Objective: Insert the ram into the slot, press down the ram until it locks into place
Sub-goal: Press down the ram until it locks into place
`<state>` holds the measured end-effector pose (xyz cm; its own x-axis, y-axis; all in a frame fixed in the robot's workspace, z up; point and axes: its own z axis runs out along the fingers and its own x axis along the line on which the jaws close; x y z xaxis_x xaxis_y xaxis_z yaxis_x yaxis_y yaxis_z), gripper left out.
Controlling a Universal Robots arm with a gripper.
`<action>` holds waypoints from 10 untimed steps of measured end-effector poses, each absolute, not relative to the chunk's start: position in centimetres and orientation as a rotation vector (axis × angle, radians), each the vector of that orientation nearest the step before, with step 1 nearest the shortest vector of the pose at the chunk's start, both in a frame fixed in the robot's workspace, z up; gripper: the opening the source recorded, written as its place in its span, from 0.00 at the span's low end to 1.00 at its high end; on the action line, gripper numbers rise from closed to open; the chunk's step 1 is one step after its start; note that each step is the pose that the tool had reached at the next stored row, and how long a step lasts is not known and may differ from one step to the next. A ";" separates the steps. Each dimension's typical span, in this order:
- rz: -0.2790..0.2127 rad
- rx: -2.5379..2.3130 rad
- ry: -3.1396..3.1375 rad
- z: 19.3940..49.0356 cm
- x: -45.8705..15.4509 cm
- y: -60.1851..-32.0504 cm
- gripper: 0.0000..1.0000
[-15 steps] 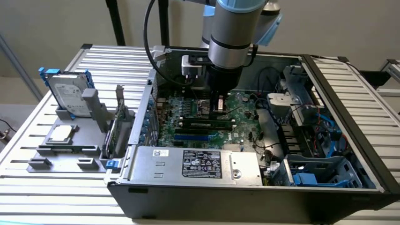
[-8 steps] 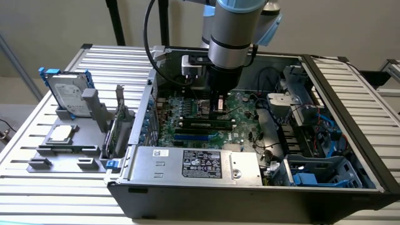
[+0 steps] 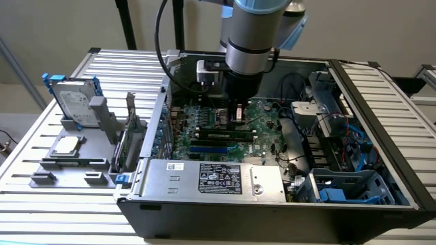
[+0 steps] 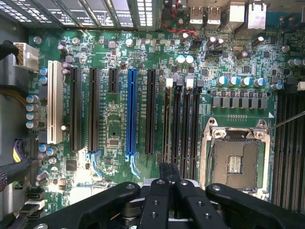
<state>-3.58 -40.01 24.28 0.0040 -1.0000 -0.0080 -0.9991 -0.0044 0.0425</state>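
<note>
A slatted metal surface [image 3: 41, 194] carries an open computer case [image 3: 272, 214], with a pale wall behind. Inside lies the green motherboard [image 4: 119, 52]. In the exterior view, the ram [image 3: 219, 136], a long thin green strip with dark chips, sits along one of the black sockets in the middle of the board, nearer the silver power supply [image 3: 211, 177]. In the wrist view the slot [image 4: 177, 119] runs among parallel black sockets, between the blue slot [image 4: 131, 112] and the square silver CPU socket [image 4: 234, 160]. The gripper [image 4: 168, 172] hangs just above these sockets, fingers pressed together and holding nothing. A hard drive [image 3: 75, 104] stands upright in a grey holder towards the exterior view's left.
</note>
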 end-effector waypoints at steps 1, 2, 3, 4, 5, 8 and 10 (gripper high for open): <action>-0.055 2.209 -2.199 24.2 -3.7 -40.0 0.11; -0.055 2.209 -2.199 24.2 -3.8 -39.9 0.11; -0.055 2.209 -2.200 24.2 -3.8 -39.9 0.11; -0.054 2.209 -2.200 24.1 -3.8 -39.8 0.11; -0.054 2.209 -2.200 24.1 -3.8 -39.8 0.11; -0.052 2.210 -2.201 23.9 -3.9 -39.8 0.11; -0.050 2.211 -2.202 23.8 -3.9 -39.7 0.11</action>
<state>-3.87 -39.75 23.76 0.0041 -1.0000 -0.0080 -0.9993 -0.0044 0.0374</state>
